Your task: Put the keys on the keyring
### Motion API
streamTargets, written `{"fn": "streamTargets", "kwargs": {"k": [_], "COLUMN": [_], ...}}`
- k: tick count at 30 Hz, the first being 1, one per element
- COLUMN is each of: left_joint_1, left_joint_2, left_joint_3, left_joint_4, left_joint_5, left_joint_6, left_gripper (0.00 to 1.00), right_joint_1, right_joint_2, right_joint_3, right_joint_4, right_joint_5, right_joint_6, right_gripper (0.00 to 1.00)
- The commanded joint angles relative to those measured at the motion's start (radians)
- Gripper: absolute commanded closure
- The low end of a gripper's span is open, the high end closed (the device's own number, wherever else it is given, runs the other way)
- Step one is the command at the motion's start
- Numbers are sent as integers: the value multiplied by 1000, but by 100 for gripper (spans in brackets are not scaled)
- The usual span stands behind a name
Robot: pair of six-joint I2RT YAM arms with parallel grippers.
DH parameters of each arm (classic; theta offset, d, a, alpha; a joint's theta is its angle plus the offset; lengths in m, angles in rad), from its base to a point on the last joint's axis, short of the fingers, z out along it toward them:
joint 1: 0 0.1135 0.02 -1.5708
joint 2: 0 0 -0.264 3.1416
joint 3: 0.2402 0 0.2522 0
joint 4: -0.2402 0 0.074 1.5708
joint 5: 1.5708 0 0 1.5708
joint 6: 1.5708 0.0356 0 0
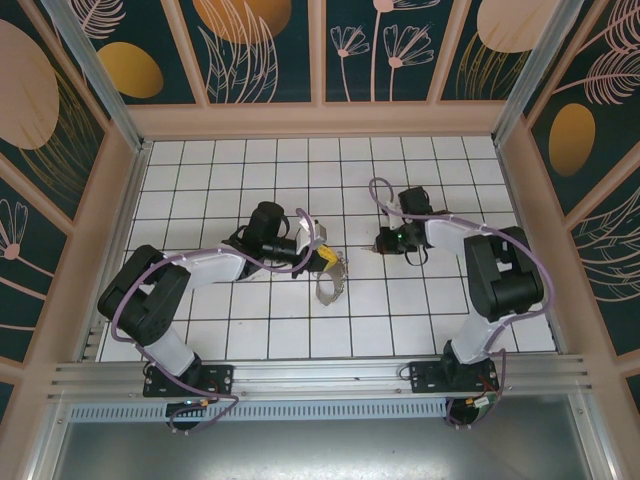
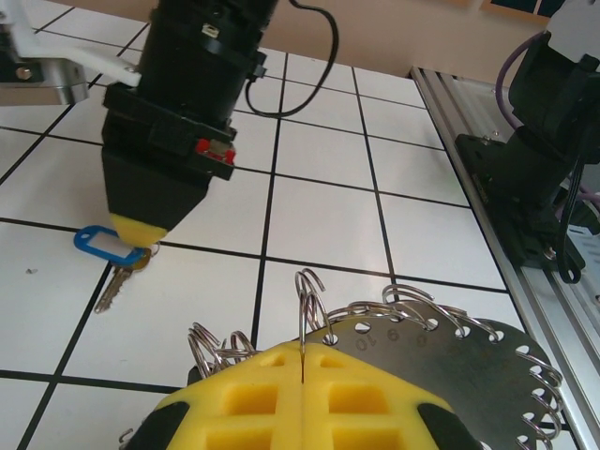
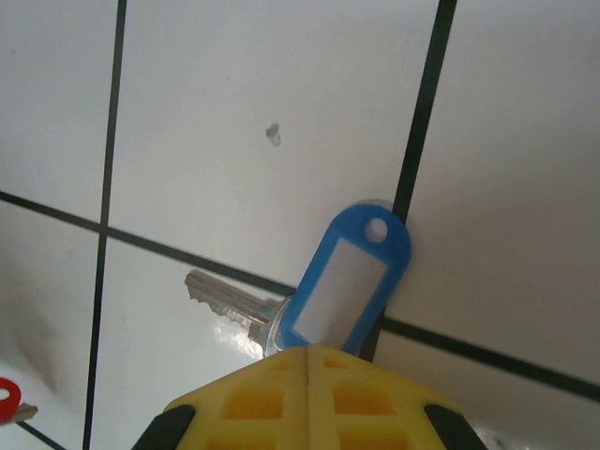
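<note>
Left pincer (image 2: pixel 302 361) is pressed together on a wire loop of the keyring (image 2: pixel 450 361), near the middle of the tabletop (image 2: pixel 319 216). Its arm folds at the elbow and reaches in from the left. The right pincer (image 3: pixel 307 352) points steeply down, its tips squeezed together just above the blue-tagged key (image 3: pixel 352 272). That key lies flat on a tile. The right arm bends in from the right. A red key (image 3: pixel 7 398) lies nearby.
</note>
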Motion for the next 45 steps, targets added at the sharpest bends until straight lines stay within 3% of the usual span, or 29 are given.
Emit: {"fn": "streamTargets", "kwargs": {"k": [1,23,34,39,45], "left_joint_1": [-1,-2,-2,-1,-2], "left_joint_2": [-34,-30,-26,-29,-31], "left_joint_3": [12,14,17,15,14], "left_joint_4": [-9,-12,-18,-20,-18], "left_joint_5": [25,23,23,19,15], "left_joint_6": [21,21,21,21,20], "left_gripper": [100,100,100,100,100], "right_joint_1": [-6,13,23,68,91], "right_joint_2": [60,55,52,62,73], "right_joint_3": [63,61,72,136,169], "right_joint_4": [-69,-96,-80,-183,-201], "right_joint_5": [-15,-25,-11,161,191], "right_joint_6": [9,7,25,-8,0], "right_gripper": [100,85,98,97,92]}}
